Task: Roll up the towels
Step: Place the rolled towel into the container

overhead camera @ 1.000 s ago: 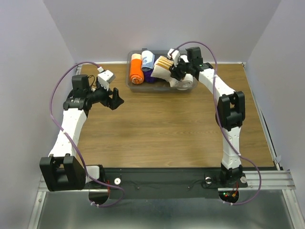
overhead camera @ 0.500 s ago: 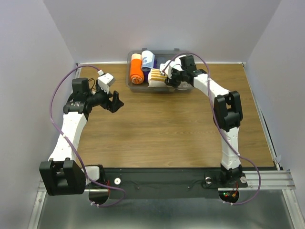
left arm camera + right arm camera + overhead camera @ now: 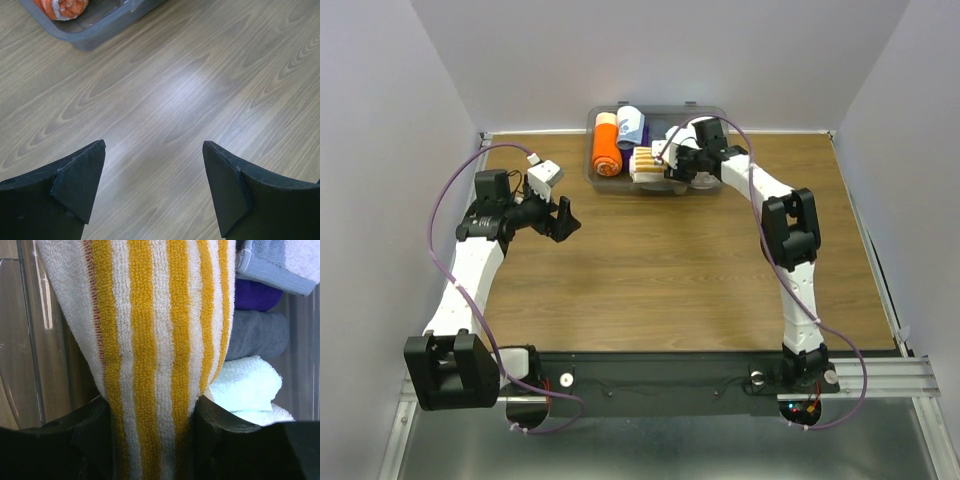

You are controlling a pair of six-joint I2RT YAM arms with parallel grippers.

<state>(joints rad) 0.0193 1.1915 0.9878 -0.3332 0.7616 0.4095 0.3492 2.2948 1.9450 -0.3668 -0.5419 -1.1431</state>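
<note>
Stripes fill your right wrist view: the yellow-and-white striped towel point(image 3: 150, 315) runs down from the top of the picture in a bunched fold and narrows into the right pincer point(image 3: 150, 415), whose two dark fingers point(image 3: 87, 432) press on it from either side. That pincer is clenched on the striped towel.

From above, you can see the right pincer point(image 3: 670, 163) reaching over the grey bin point(image 3: 590, 150) at the far edge of the worktop point(image 3: 660, 270). The striped towel point(image 3: 642, 163) is at its tip, in the middle of the bin near the front wall. You cannot tell whether any of the cloth rests on the bin floor.

To the left of it in the bin lies an orange roll point(image 3: 606, 148), and behind it, toward the back wall, sits the pale blue towel point(image 3: 630, 122), rolled up. Your right wrist camera shows more cloth to the right of the stripes: the pale blue towel point(image 3: 280, 262) at the top, a purple roll point(image 3: 257, 295) under it, a grey roll point(image 3: 257, 335) below that and a white roll point(image 3: 245, 385) lowest.

Your left pincer point(image 3: 560, 215) hovers over the left side of the worktop, well apart from the bin, released with its jaws spread wide. In its own camera the left pincer point(image 3: 154, 165) frames only wood grain, with a corner of the grey bin point(image 3: 95, 35) and the orange roll point(image 3: 60, 6) at the upper left
</note>
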